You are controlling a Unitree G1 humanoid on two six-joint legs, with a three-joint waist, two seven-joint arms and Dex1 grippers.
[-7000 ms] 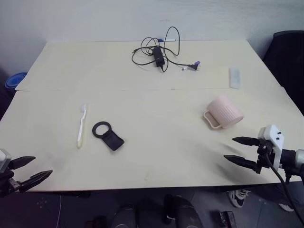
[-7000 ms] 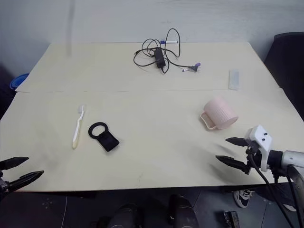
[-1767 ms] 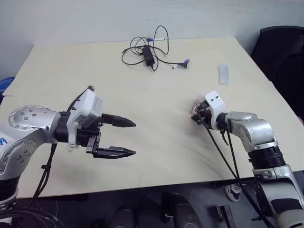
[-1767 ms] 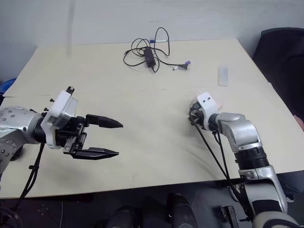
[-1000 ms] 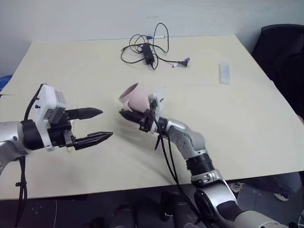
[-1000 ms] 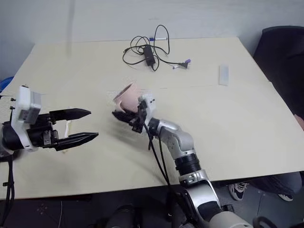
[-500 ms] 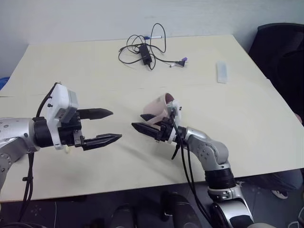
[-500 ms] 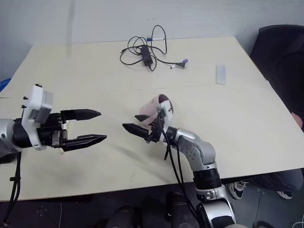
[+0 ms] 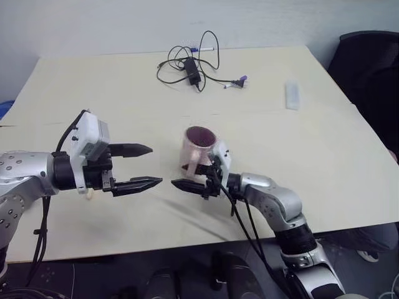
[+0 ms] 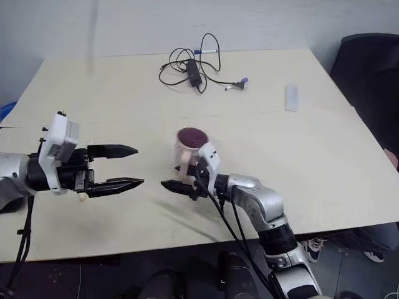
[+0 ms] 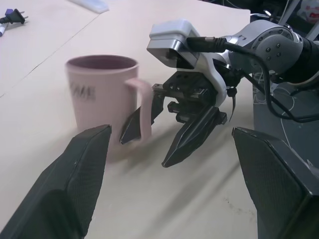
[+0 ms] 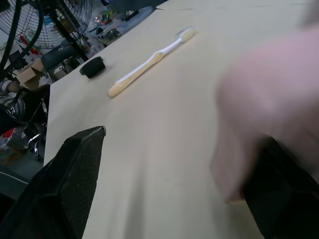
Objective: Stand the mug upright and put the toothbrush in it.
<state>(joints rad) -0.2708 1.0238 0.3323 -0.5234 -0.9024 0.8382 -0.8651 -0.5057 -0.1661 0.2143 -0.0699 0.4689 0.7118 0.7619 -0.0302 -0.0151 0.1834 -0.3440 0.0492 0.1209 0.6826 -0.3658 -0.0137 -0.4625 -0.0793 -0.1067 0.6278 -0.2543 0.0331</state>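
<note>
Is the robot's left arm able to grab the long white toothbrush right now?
Probably yes. The left gripper is open, and the toothbrush lies flat on bare table with nothing on it.

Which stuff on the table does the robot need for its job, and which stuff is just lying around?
Needed:
the pink mug, standing upright
the toothbrush

Just lying around:
the black cable tangle with its adapter
the white bar
the black holder

The left claw (image 9: 144,167) is reaching in from the left of the frame, fingers spread apart. The right claw (image 9: 186,178) is pointing leftward at frame center, fingers parted, arm extending from lower right.
</note>
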